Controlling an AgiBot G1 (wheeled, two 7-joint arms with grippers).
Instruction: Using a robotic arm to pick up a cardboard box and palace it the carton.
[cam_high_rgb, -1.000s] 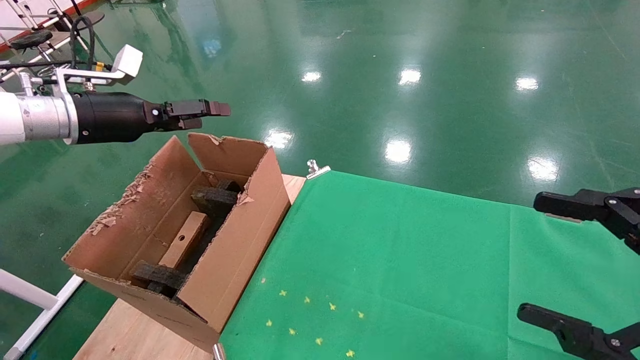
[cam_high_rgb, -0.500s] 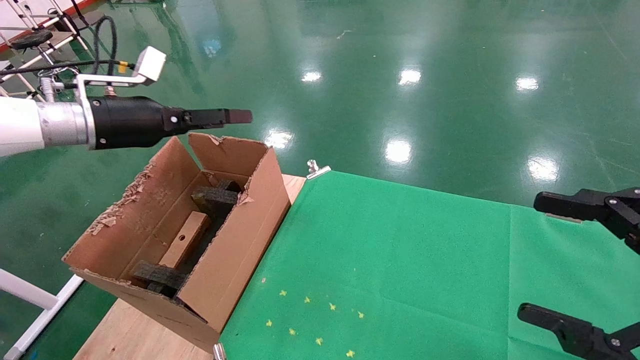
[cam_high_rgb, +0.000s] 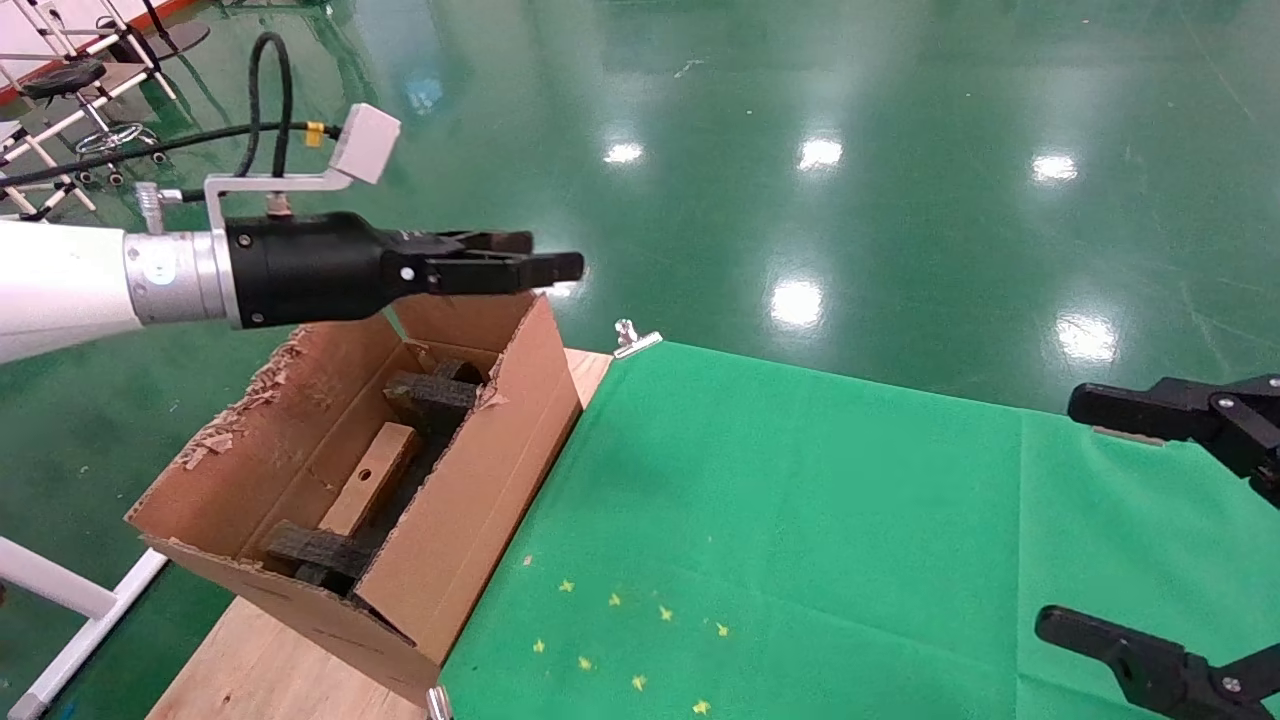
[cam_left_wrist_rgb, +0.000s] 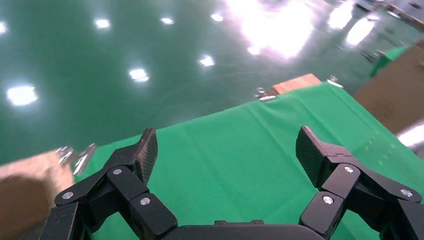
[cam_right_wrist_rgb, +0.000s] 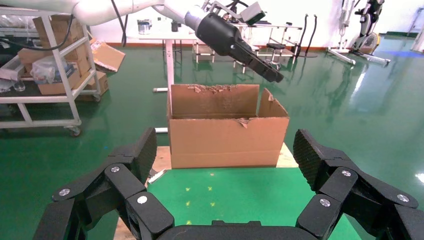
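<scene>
Box (cam_high_rgb: 370, 480) lies inside the carton (cam_high_rgb: 470, 500). Left gripper (cam_high_rgb: 560, 267) hovers above, fingers (cam_left_wrist_rgb: 145, 150) spread wide, empty. Right gripper (cam_right_wrist_rgb: 225, 160) parked, also spread wide.

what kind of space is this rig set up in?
Probably an indoor lab or workshop: glossy green floor, metal shelving cart stacked with boxes, white workbenches behind, and a clamped green cloth as the work surface.

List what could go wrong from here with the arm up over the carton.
1. The left gripper is open and empty, close above the carton; dropping lower, it might clip the carton's far wall.
2. The carton stands near the table's corner; a knock could push it off.
3. The cardboard box lies between foam blocks; a bump might dislodge it.
</scene>
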